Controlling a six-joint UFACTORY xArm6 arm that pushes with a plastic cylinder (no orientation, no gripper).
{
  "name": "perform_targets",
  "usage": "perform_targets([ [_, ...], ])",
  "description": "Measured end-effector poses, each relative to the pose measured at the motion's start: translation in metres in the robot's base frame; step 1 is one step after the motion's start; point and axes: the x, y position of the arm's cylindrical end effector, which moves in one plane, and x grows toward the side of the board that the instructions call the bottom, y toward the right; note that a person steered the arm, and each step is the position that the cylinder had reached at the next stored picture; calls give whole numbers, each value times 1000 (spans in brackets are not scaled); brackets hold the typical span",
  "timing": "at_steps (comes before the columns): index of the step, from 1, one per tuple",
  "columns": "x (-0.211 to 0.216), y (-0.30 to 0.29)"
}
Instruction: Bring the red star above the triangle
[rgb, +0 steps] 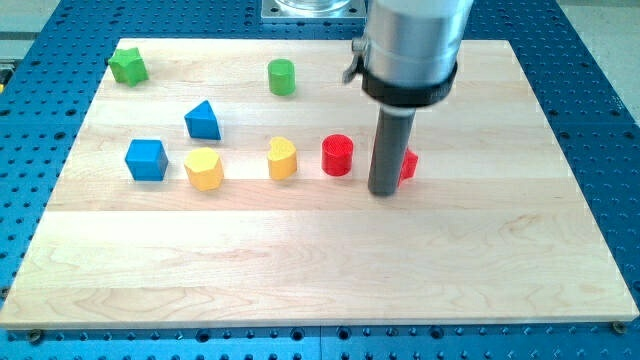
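Note:
The red star (408, 165) lies right of the board's middle, mostly hidden behind my rod; only its right edge shows. My tip (384, 191) rests on the board against the star's left front side. The blue triangle (203, 121) sits far to the view's left, in the upper left part of the board. A red cylinder (338, 155) stands just left of my tip.
A yellow heart-shaped block (283, 158), a yellow hexagon (204, 168) and a blue cube (146, 159) form a row left of the red cylinder. A green cylinder (282, 77) and a green star (128, 66) lie near the view's top.

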Motion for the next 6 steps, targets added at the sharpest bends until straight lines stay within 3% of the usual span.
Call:
perform_targets([
  [1, -33, 31],
  [2, -37, 97],
  [3, -46, 77],
  [4, -30, 103],
  [5, -52, 140],
  [6, -89, 88],
])
